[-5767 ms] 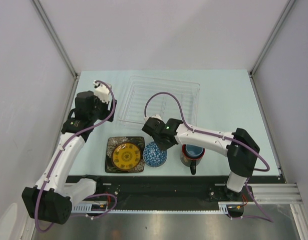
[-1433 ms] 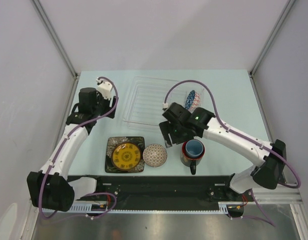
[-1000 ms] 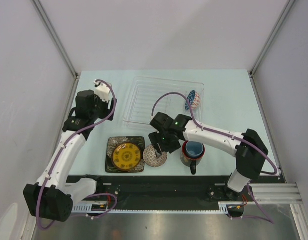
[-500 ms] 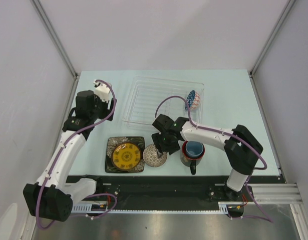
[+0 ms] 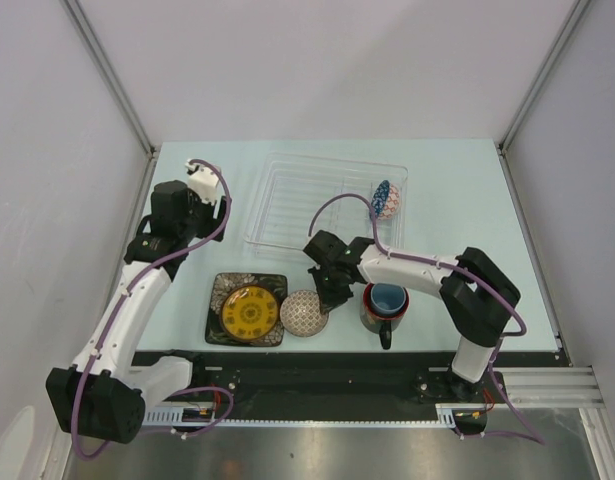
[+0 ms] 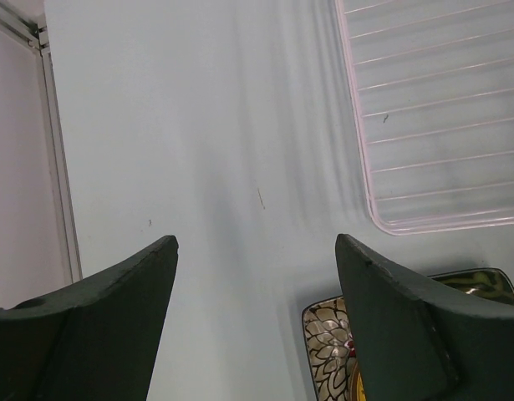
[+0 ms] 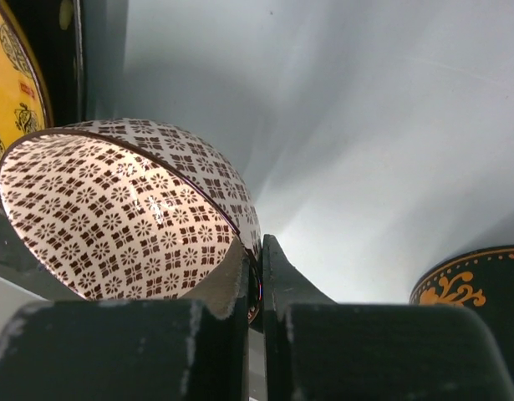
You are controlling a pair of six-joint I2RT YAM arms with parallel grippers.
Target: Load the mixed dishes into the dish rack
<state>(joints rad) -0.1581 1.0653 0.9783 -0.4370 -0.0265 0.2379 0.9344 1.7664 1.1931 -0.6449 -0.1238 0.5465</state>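
Observation:
My right gripper [image 5: 330,292] is shut on the rim of the speckled beige bowl [image 5: 303,313], which tilts against the table; the right wrist view shows both fingers [image 7: 283,288] clamping the rim of the brown-patterned bowl [image 7: 114,209]. The blue-white patterned bowl [image 5: 384,200] stands on edge in the clear dish rack [image 5: 307,195]. The small yellow plate [image 5: 250,310] lies on the black square floral plate [image 5: 219,322]. The light blue cup [image 5: 388,297] sits inside the dark mug [image 5: 383,318]. My left gripper [image 5: 173,215] is open and empty, left of the rack [image 6: 440,125].
The mug's handle [image 5: 385,338] points toward the near table edge. Grey walls and metal posts bound the table on the left, right and back. The black plate's corner [image 6: 328,342] shows between my left fingers.
The blue-white bowl went from the table into the rack. My right gripper came back from the rack and shut on the beige bowl's rim; the bowl shifted slightly left. The left arm stayed still.

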